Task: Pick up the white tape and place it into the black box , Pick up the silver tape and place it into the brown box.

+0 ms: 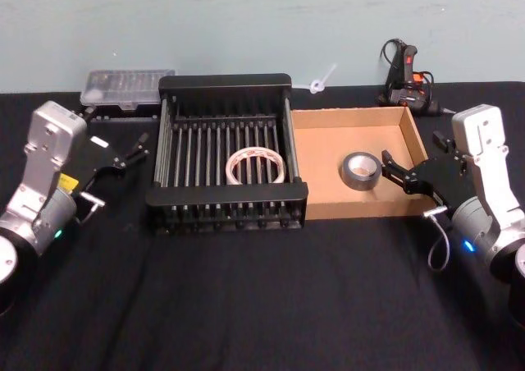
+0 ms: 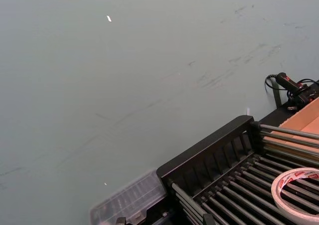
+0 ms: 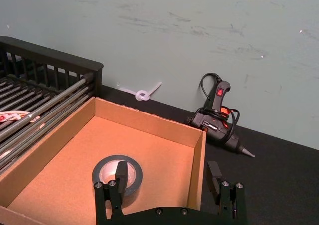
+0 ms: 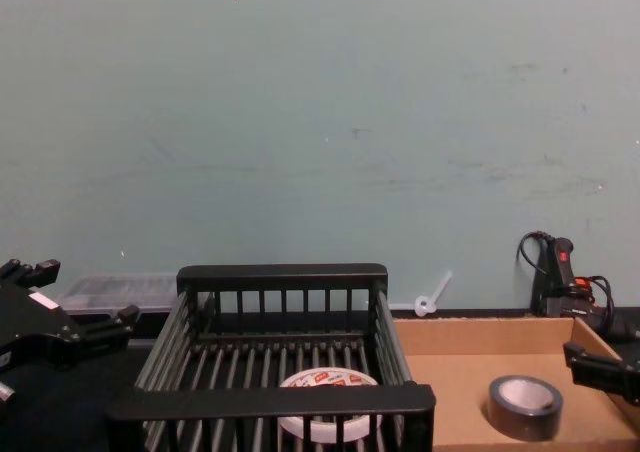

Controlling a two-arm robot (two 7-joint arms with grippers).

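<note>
The white tape (image 1: 256, 166) (image 2: 299, 185) (image 4: 325, 407) lies flat on the bars inside the black box (image 1: 225, 82) (image 2: 209, 155) (image 4: 280, 272). Inside the brown box (image 1: 320, 166) (image 3: 149, 150) (image 4: 450, 372), just right of the crate, the silver tape (image 1: 359, 171) (image 3: 117, 172) (image 4: 525, 405) rests flat on the floor. My right gripper (image 1: 388, 167) (image 3: 167, 177) is open and empty over the cardboard box's right side, close beside the grey roll. My left gripper (image 1: 135, 151) (image 4: 85, 292) hangs open and empty to the left of the crate.
A black glue gun (image 1: 408, 80) (image 3: 219, 118) (image 4: 560, 272) lies behind the cardboard box at the back right. A clear plastic case (image 1: 127, 88) (image 2: 127, 200) sits behind the crate's left corner. A small white plastic piece (image 1: 322, 80) (image 3: 142, 93) lies by the wall. Black cloth covers the table.
</note>
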